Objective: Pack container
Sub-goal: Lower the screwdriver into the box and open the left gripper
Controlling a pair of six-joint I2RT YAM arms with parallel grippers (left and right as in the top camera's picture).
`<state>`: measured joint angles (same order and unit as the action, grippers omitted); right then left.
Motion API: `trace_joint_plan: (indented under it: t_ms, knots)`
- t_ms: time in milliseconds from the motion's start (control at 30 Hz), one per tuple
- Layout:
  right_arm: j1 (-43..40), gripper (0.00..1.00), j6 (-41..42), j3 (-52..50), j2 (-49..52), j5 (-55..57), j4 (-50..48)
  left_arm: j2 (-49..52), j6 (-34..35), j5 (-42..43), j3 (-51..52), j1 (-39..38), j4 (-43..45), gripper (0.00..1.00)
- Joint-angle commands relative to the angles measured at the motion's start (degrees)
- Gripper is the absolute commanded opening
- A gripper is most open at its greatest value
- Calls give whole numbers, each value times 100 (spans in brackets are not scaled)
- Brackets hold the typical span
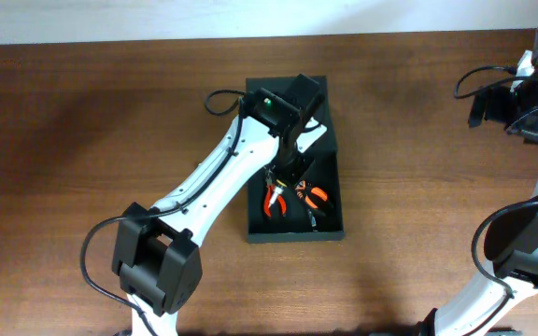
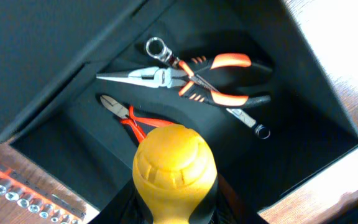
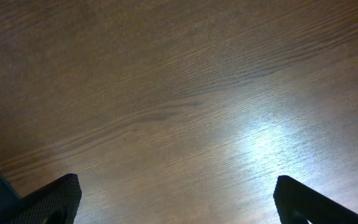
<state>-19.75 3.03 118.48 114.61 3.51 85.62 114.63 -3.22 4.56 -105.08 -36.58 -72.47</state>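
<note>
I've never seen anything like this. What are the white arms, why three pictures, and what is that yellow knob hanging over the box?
Those are two robot arms at a wooden table, each ending in a two-finger gripper. One picture looks down from above; the other two come from small cameras on each wrist. The left gripper is closed on a tool with a rounded yellow handle, probably a screwdriver, and holds it over the open black container. Inside lie long-nose pliers with orange and black grips, small red-handled cutters and a slim wrench. A strip of sockets lies on the table beside the box. The right gripper is wide open over bare wood, holding nothing.
</note>
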Motion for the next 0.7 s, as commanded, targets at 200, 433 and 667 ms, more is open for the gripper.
trace_joint_plan:
  t_ms: [200, 433, 667]
  knots:
    - [-20, 99, 46, -20, -44, -28, 0, -173, 824, 61, 470, 15, 225, 21]
    - [-20, 99, 46, -20, -44, -28, 0, -173, 1517, 59, 470, 15, 289, 21]
    - [-20, 99, 46, -20, -42, -28, 0, -173, 2111, -299, 470, 15, 284, 21]
